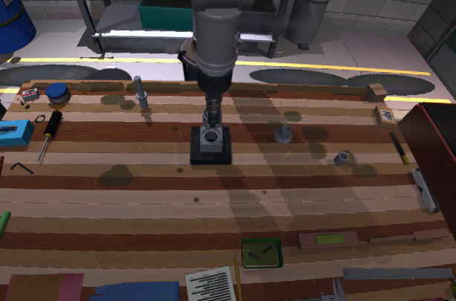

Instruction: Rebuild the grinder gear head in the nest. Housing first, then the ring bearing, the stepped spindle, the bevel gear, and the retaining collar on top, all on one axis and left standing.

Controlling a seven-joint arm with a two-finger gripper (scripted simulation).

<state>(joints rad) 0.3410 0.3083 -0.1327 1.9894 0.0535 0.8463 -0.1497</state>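
Observation:
My gripper [211, 119] hangs just above the back of the housing, and I am gripping the ring bearing [211, 118], a short grey ring, between my fingers. The grey housing [211, 139] sits upright in the black nest [210, 146] at the bench's middle, its round bore open on top. The stepped spindle [141, 93] stands upright at the back left. The bevel gear [284, 134] rests to the right of the nest. The retaining collar [341, 158] lies further right, apart from the gear.
A green tray [261, 253] with two screws sits near the front edge. A screwdriver [47, 133] and a blue box [14, 132] lie on the left. A dark red cabinet [432, 152] stands along the right side. Papers and tools line the front.

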